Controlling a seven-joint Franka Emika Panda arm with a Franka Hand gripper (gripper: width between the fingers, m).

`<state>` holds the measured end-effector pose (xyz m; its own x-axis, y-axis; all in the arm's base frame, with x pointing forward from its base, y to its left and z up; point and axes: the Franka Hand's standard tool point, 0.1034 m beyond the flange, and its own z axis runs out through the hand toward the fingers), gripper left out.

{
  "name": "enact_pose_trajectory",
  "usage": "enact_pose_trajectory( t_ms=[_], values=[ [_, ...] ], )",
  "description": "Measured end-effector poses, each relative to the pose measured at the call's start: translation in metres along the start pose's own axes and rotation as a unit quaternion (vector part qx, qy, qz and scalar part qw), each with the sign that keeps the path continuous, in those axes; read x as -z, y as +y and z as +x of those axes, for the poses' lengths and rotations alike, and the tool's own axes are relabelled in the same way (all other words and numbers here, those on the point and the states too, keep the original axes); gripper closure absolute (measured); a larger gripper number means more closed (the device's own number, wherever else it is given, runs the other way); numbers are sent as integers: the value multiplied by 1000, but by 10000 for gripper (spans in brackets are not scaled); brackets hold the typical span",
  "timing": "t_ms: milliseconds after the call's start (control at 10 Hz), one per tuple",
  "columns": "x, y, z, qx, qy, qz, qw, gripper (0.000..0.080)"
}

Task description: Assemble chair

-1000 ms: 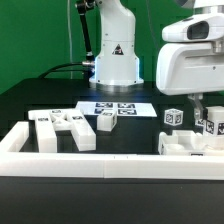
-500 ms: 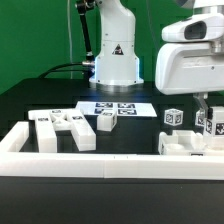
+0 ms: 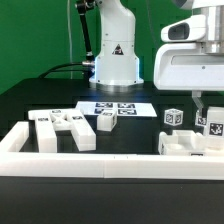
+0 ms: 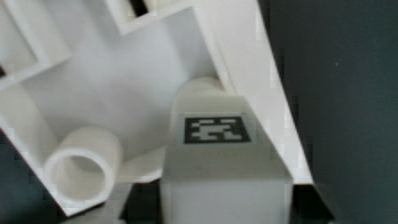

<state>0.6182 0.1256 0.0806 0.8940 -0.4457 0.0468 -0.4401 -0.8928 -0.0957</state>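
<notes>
My gripper hangs at the exterior view's right, shut on a white chair piece with a black-and-white tag. In the wrist view that tagged piece fills the gap between my dark fingers, and the gripper has closed on its sides. Under it lies a larger white chair part with ribs and a round peg. The same part sits behind the front rail. A small tagged block stands just to the left of the held piece.
Several blocky white chair parts lie together at the exterior view's left, with one small tagged piece near the marker board. A long white rail borders the front. The arm's base stands at the back.
The jaws have closed onto the tagged piece. The hand has barely shifted, and the other parts lie as before.
</notes>
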Motion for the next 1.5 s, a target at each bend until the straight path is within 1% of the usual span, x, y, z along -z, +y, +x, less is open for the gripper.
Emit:
enact_pose_trajectory(
  t_ms=[200,300,600,700,1000,1200,1300,1400,1500],
  values=[
    [0,0,-1,-120,-2,2,993,509],
    [-1,0,-1,-161,-2,2,987,509],
    [-1,-1,-2,-280,-4,2,960,509],
    [-1,-1,-2,-303,-5,3,953,509],
    [-1,-2,-2,-395,-9,5,918,509],
    [-1,-2,-2,-399,-10,6,917,509],
    [-1,-1,-2,-393,-10,6,920,509],
    [-1,-2,-2,-373,-10,6,928,441],
    [-1,-2,-3,-357,-10,6,934,441]
  ],
)
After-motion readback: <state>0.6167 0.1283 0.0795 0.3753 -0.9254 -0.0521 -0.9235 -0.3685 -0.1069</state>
